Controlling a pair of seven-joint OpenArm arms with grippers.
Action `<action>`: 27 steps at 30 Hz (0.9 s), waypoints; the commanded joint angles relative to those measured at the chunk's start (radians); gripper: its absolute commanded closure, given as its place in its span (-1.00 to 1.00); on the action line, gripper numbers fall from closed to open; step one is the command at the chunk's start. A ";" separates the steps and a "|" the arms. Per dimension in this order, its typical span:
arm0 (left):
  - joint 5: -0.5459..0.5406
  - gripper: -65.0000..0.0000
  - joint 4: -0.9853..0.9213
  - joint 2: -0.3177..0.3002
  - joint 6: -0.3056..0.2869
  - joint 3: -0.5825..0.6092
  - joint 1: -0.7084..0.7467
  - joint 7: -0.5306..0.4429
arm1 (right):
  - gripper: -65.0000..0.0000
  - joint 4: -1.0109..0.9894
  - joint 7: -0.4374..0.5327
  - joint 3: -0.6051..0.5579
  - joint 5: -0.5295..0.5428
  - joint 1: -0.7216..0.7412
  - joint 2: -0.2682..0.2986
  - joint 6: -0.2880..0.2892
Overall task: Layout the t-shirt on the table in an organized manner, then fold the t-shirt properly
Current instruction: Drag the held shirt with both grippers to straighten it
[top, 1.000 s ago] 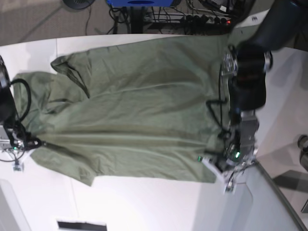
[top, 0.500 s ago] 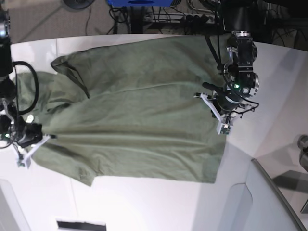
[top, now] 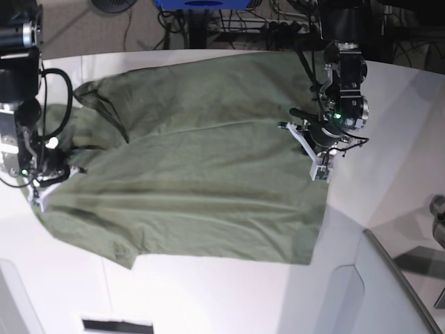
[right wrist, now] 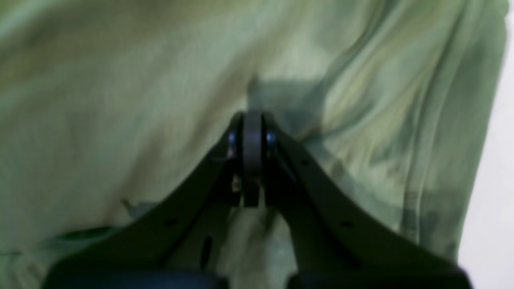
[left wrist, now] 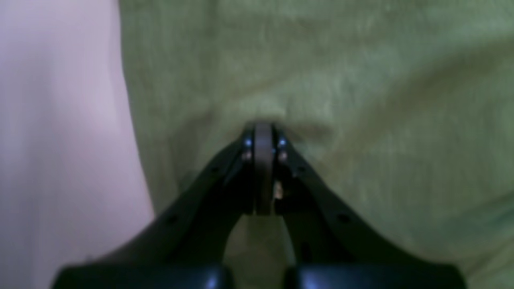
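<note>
— White tabletop (top: 208, 292), cables along the far edge. Where's the t-shirt (top: 201, 167)?

— Spread flat across the middle, wrinkled.

— And the pincers?

— Left pincer (top: 316, 149) sits over the hem side, pressed together, fabric puckered at its tip. Right pincer (top: 49, 182) is closed too, at the collar end.

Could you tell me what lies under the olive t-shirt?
The white table shows around the olive t-shirt, which lies spread on it. Whatever sits beneath the fabric itself is covered and cannot be seen.
</note>
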 commanded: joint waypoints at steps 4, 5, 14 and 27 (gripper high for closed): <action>0.010 1.00 -0.073 -0.004 0.001 0.001 -0.054 0.022 | 0.98 -0.110 0.056 0.000 -0.011 0.049 -0.003 -0.005; 0.012 1.00 -0.083 -0.006 0.001 0.001 -0.070 0.022 | 0.98 -0.126 0.070 0.000 -0.011 0.055 -0.007 -0.005; 0.015 1.00 -0.246 -0.009 0.004 0.001 -0.237 -0.028 | 0.97 -0.259 0.170 0.000 -0.013 0.170 -0.013 -0.004; 0.015 1.00 -0.538 -0.029 0.075 0.001 -0.452 -0.212 | 0.95 -0.434 0.398 -0.237 -0.011 0.319 -0.041 -0.004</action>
